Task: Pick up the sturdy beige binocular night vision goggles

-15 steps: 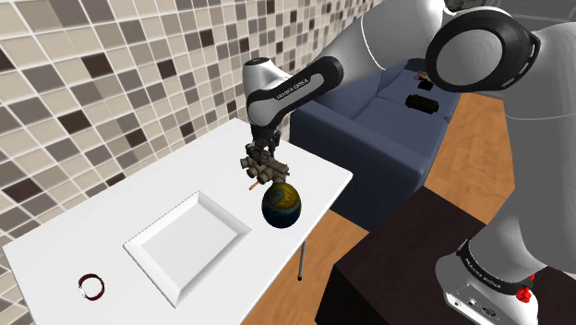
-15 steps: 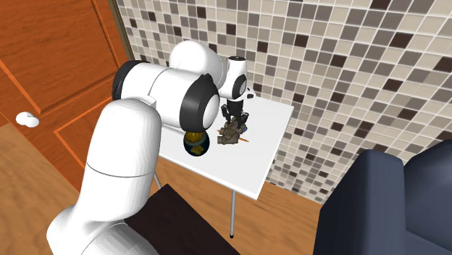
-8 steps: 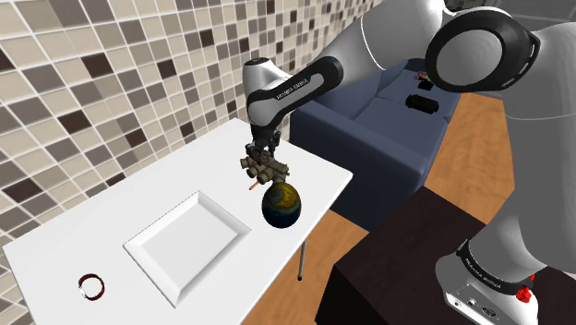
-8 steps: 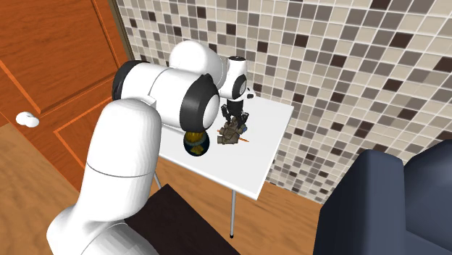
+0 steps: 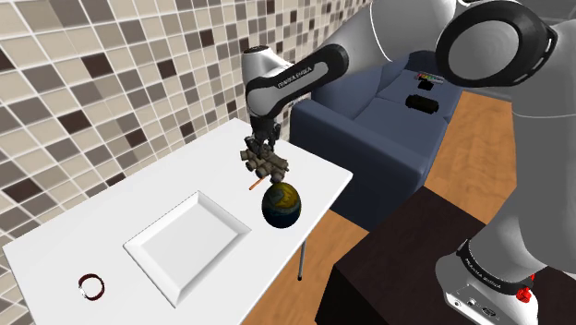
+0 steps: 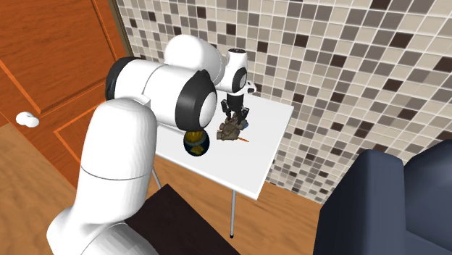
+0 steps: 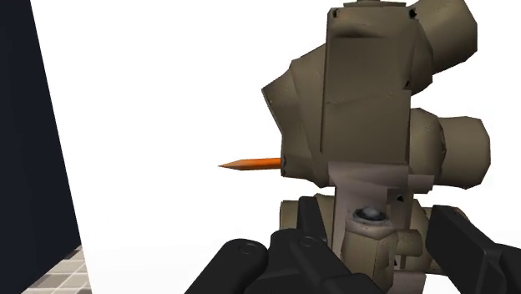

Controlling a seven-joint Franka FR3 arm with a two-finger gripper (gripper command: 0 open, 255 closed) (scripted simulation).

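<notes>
The beige binocular night vision goggles (image 5: 264, 162) hang just above the white table (image 5: 324, 175), near its end by the sofa. My gripper (image 5: 261, 148) comes down from above and is shut on them. The second exterior view has the goggles (image 6: 231, 130) under the gripper (image 6: 235, 116), clear of the tabletop. In the wrist view the goggles (image 7: 367, 125) stand between the two black fingers (image 7: 307, 238), clasped at their base by the gripper (image 7: 376, 238).
An orange pencil (image 5: 251, 186) lies on the table under the goggles. A dark globe (image 5: 282, 205) stands close beside them toward the table's front edge. A white square tray (image 5: 148, 249) and a small ring (image 5: 90, 286) lie further along. A navy sofa (image 5: 388, 120) stands behind the table.
The gripper has risen slightly with the goggles in it, and the goggles now hang a little higher over the pencil. The arm's upper links have shifted.
</notes>
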